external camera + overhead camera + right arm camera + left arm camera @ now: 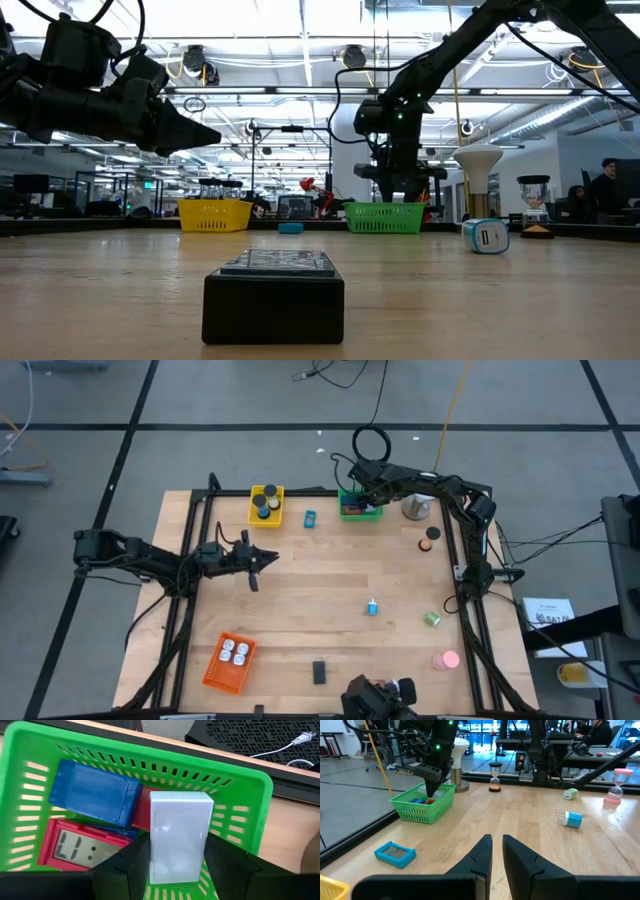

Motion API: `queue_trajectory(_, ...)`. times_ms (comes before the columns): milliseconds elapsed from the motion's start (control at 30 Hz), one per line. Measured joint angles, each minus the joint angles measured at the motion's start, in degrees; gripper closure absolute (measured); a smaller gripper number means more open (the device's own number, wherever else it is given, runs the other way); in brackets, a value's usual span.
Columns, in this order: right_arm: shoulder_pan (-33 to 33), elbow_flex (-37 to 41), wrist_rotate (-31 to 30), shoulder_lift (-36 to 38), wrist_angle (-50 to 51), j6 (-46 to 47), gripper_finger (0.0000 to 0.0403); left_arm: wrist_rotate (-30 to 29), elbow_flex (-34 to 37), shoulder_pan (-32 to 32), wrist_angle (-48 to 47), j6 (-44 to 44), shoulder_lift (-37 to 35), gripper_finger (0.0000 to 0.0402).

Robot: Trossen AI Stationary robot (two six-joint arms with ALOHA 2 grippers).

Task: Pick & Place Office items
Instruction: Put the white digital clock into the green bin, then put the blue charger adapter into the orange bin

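Observation:
My right gripper hangs over the green basket at the table's far edge, shut on a white block. Inside the basket lie a blue block and a red clock piece. My left gripper hovers shut above the table's left middle, holding nothing. Loose on the wood are a blue piece, a cyan piece, a green piece, a pink piece and a black block. My right gripper pinches the white block by its two long sides, one finger on each side. It comes from above, pointing down into the green basket. The block stands upright over the basket's contents; whether its lower end touches them is hidden by the fingers.
A yellow basket with black discs sits far left, an orange basket with white bits near left. The grey stand with a white ball is right of the green basket, with an orange-black piece near it. Bare wood spans the middle.

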State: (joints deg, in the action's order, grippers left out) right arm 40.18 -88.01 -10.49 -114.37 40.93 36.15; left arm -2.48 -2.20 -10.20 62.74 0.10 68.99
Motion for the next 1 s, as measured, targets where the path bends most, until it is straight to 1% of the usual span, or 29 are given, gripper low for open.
queue_trajectory(267, 0.00, 0.00, -0.16, 0.00, -0.01, -0.83, 0.0180, -0.11, 0.00, 0.00, 0.07, 0.02, 0.00, 0.0353)
queue_trajectory(367, 0.09, 0.02, -1.21, 0.39, -0.15, -1.49, 0.0174, -0.15, 0.00, 0.00, 0.09, 0.02, 0.00, 0.0353)
queue_trajectory(433, 0.13, 0.02, -1.75, 1.19, -0.19, -2.63, 0.0178, -0.21, 0.00, 0.00, 0.81, 0.13, 0.00, 0.0353)
queue_trajectory(533, -0.01, 0.02, -1.50, 3.08, 0.16, -5.48, 0.0202, -0.84, -0.04, 0.00, 3.34, 0.10, -0.02, 0.0353)
queue_trajectory(700, -3.23, 0.02, -1.46, 8.05, 1.91, -10.21, 0.0272, 1.02, -0.05, 0.00, 3.75, -0.22, -0.02, 0.0353)
queue_trajectory(800, -8.17, 0.02, -1.54, 10.96, 2.87, -13.16, 0.0325, 2.83, -0.04, 0.10, 2.52, -0.30, 0.00, 0.0359)
queue_trajectory(900, -14.86, 0.04, -1.71, 13.17, 3.08, -15.05, 0.0379, 3.78, -0.04, 0.71, 2.45, -0.19, 0.00, 0.0380)
queue_trajectory(967, -19.81, 0.05, -3.92, 14.20, 3.21, -16.15, 0.0396, 3.97, -0.04, 1.64, 2.40, 0.42, 0.00, 0.0395)
queue_trajectory(1000, -22.33, 0.07, -6.10, 14.53, 3.48, -16.38, 0.0395, 3.98, -0.04, 2.13, 2.40, 0.71, 0.00, 0.0397)
